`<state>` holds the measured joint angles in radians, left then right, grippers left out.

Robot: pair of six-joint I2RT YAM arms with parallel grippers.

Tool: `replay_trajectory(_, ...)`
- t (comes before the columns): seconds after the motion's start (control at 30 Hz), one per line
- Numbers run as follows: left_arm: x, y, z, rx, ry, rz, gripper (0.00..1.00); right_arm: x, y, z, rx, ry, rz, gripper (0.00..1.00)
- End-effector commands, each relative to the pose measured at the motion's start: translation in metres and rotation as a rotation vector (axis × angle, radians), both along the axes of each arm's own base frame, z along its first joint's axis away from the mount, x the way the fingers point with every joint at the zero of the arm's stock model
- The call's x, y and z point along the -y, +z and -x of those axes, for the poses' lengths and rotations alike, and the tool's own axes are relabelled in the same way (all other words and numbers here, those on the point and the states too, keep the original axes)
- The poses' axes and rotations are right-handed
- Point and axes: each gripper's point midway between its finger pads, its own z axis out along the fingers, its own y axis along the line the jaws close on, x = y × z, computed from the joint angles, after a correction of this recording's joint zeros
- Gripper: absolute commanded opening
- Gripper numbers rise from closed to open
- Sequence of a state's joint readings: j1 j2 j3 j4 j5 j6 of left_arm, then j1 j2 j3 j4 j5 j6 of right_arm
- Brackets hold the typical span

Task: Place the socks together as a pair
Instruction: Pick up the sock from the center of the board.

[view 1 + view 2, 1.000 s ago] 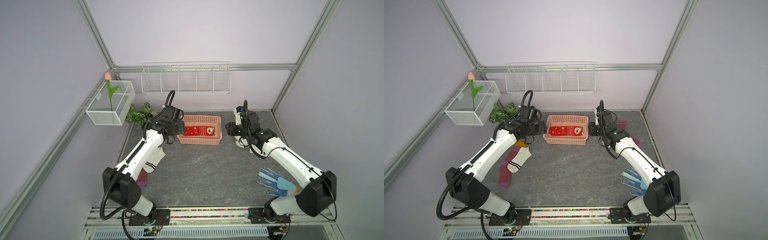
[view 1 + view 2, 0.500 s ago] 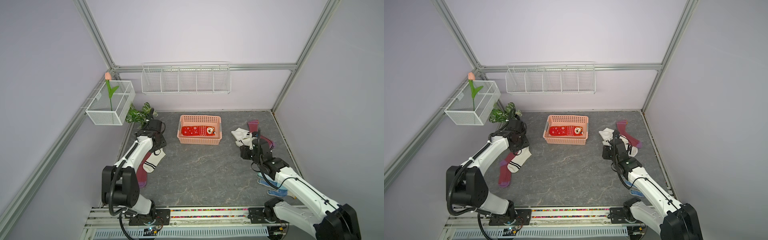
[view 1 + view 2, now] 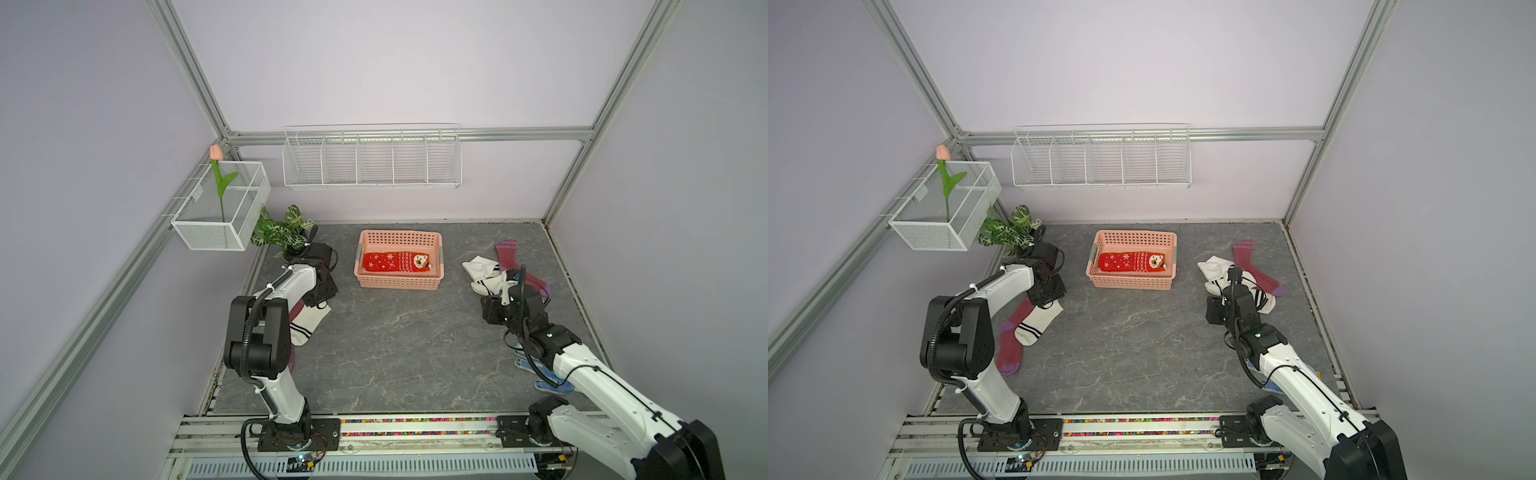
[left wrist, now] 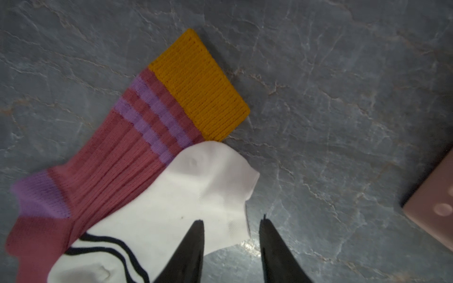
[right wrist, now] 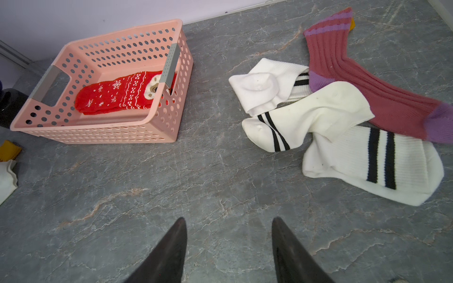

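the left gripper (image 4: 232,219) hangs low over one end of a white striped sock (image 4: 171,208). its two black fingers stand apart, with the sock's hemmed edge lying between the tips. i cannot tell whether they touch the cloth. that sock is a smooth knit with thin black stripes. it lies partly over a maroon ribbed sock (image 4: 110,166) with purple bands and a thick mustard cuff. both lie on the grey veined tabletop (image 4: 343,98), over on the left side.

the right gripper (image 5: 229,219) has its fingers spread over bare tabletop and holds nothing. ahead of it and off to one side, apart from the tips, is a loose heap of white socks (image 5: 318,117) with black stripes. the heap overlaps the other maroon sock (image 5: 367,85).

the red snowflake socks (image 5: 117,95) look fuzzy. they lie inside the pink basket (image 5: 98,132), a box of perforated plastic set toward the back between the two arms.
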<state>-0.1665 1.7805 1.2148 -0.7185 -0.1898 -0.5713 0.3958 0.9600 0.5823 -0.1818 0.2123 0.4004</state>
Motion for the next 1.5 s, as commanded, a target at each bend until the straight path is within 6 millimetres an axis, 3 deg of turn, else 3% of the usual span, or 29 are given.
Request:
replay_trajectory(0.0,-0.005,-0.001,-0.010,0.006,0.009,-0.044,0.40,0.002,-0.001,0.003,0.003,-0.002,-0.006,0.58)
replay_trajectory(0.3,0.007,-0.012,-0.017,-0.028,-0.038,-0.102,0.39,0.003,0.001,0.005,-0.005,-0.009,-0.014,0.58)
replay_trajectory(0.57,0.001,-0.025,-0.011,-0.067,-0.021,-0.141,0.37,0.005,0.000,0.008,-0.016,-0.019,-0.018,0.58)
replay_trajectory(0.77,0.008,-0.036,-0.011,-0.087,-0.037,-0.139,0.37,0.005,0.000,0.009,-0.020,-0.020,-0.018,0.58)
replay_trajectory(1.0,0.007,-0.046,-0.006,-0.115,-0.037,-0.157,0.25,0.007,-0.001,0.010,-0.022,-0.027,-0.018,0.58)
replay_trajectory(1.3,0.020,-0.035,0.001,-0.095,-0.052,-0.107,0.00,0.008,0.000,0.012,-0.022,-0.030,-0.017,0.58)
replay_trajectory(1.47,0.031,-0.004,0.006,-0.025,-0.069,-0.048,0.00,0.010,0.003,0.015,-0.017,-0.035,-0.021,0.58)
